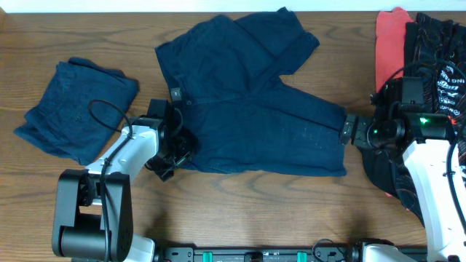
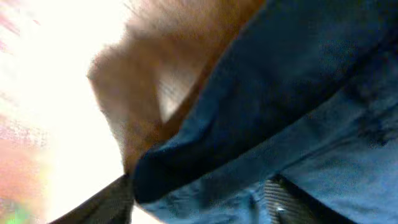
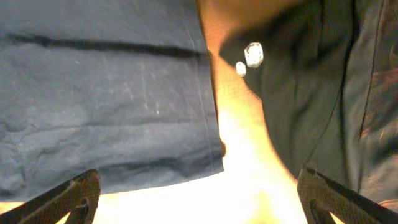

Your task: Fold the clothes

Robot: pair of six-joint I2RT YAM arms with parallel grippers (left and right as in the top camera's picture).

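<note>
Dark navy shorts (image 1: pixel 247 109) lie spread flat in the middle of the wooden table. My left gripper (image 1: pixel 173 149) is at their lower left waistband corner. In the blurred left wrist view the folded waistband edge (image 2: pixel 205 168) lies between the two fingers (image 2: pixel 199 208), which stand apart. My right gripper (image 1: pixel 348 132) is at the right leg hem. In the right wrist view its fingers (image 3: pixel 199 199) are wide open, with the hem corner (image 3: pixel 186 149) just ahead of them, not gripped.
A folded blue garment (image 1: pixel 73 109) lies at the left of the table. A pile of red (image 1: pixel 392 36) and black clothes (image 1: pixel 437 51) sits at the right edge, under and beside the right arm; the black cloth also shows in the right wrist view (image 3: pixel 311 93).
</note>
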